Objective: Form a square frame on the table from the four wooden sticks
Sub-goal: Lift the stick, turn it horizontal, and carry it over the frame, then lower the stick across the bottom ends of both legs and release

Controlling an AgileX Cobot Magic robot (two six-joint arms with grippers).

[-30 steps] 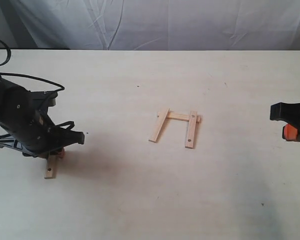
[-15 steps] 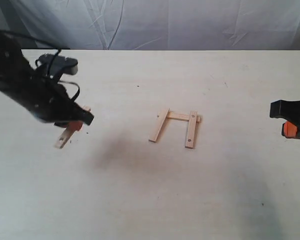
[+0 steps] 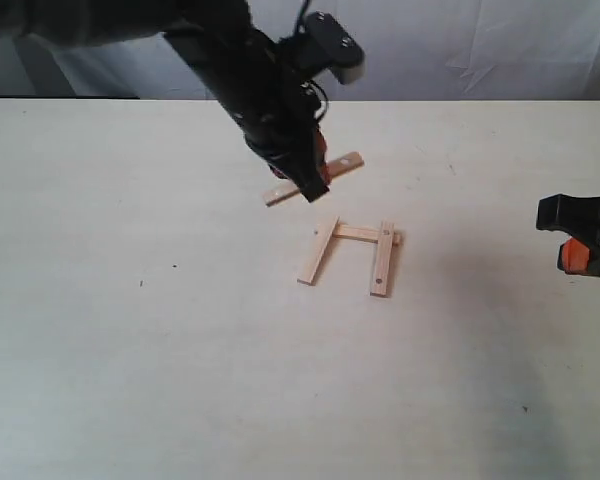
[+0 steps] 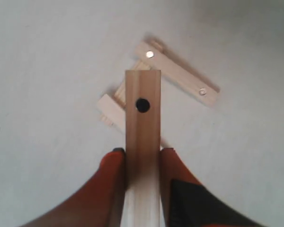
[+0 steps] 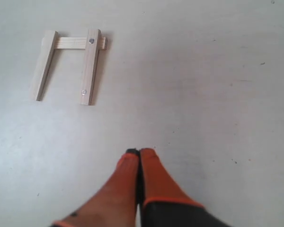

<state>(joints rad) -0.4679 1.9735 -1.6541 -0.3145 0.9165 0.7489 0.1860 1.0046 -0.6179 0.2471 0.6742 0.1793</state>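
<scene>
Three pale wooden sticks (image 3: 352, 251) lie on the table (image 3: 180, 380) as an open U: two side strips joined by a short far crosspiece. The same U (image 5: 68, 64) shows far from my right gripper (image 5: 139, 152), which is shut on nothing. My left gripper (image 3: 310, 172) is shut on the fourth stick (image 3: 348, 163), held roughly level in the air just beyond the U. In the left wrist view this stick (image 4: 142, 109), with a dark hole near its end, runs out between the orange fingers (image 4: 111, 165) above the laid sticks (image 4: 177, 73).
A white cloth backdrop (image 3: 380, 50) hangs behind the table's far edge. My right arm (image 3: 585, 240) hovers at the right edge. Bare beige tabletop spreads around the sticks, with a few dark specks (image 3: 141, 283).
My left arm has lifted the fourth stick from the table's near left and swung it up and right, over to just behind the U. The right arm has stayed put.
</scene>
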